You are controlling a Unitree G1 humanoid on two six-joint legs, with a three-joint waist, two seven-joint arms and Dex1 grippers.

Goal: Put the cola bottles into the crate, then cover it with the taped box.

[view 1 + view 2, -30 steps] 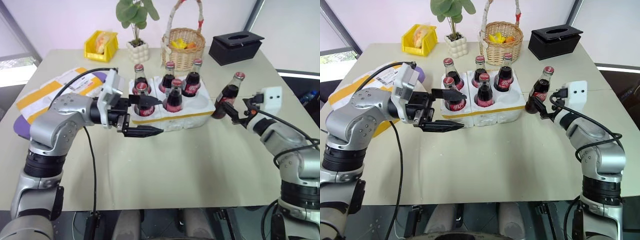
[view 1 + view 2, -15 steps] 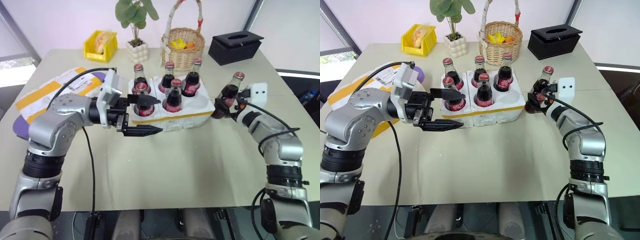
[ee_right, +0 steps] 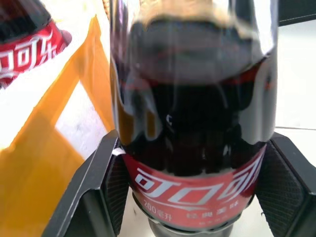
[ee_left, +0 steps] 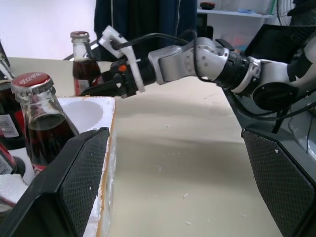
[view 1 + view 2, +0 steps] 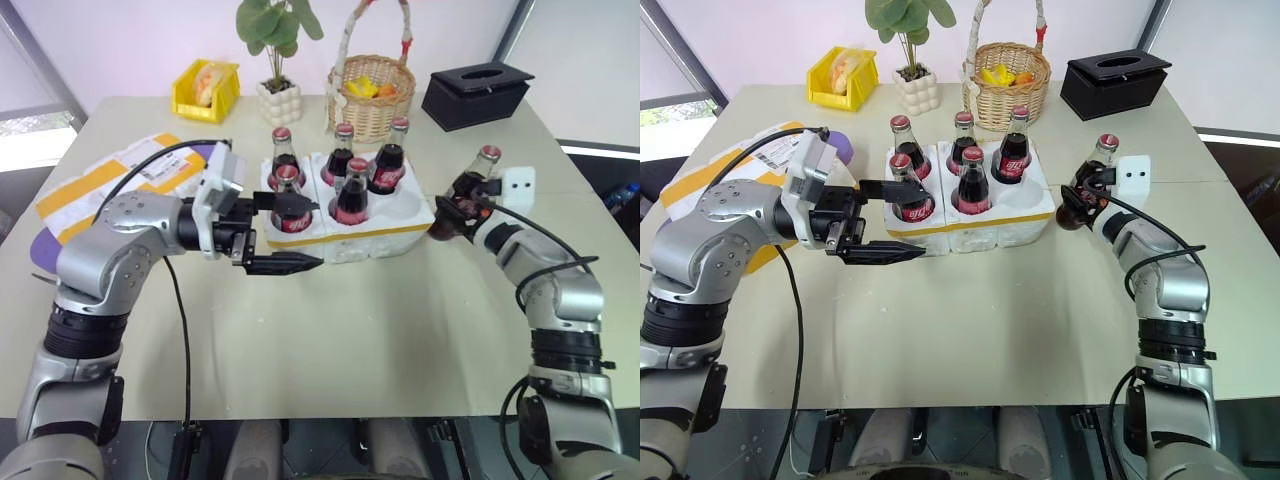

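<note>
While the head views lay out the whole beige table (image 5: pixel 400 330), the right wrist view shows close up what they leave small: the right gripper (image 5: pixel 1082 196) has its black ribbed pads pressed on both sides of the sixth cola bottle (image 3: pixel 192 123), on its red label, dark glass glossy above. That bottle stands on the table just beside the crate's right end. The crate (image 5: pixel 390 228), a low white foam block with a yellow tape band, holds five red-capped cola bottles (image 5: pixel 357 192); its front-right hole is bare. From the left wrist view, the foam's grainy edge and white crumbs on the table show. The left gripper (image 5: pixel 285 233) hangs at the crate's front-left corner, jaws spread wide and empty. Far left lies the taped box (image 5: pixel 95 185), flat and yellow-banded. Behind stand a woven basket (image 5: pixel 372 95), a black tissue box (image 5: pixel 475 92), a yellow bin (image 5: pixel 205 90) and a potted plant (image 5: pixel 277 60).
</note>
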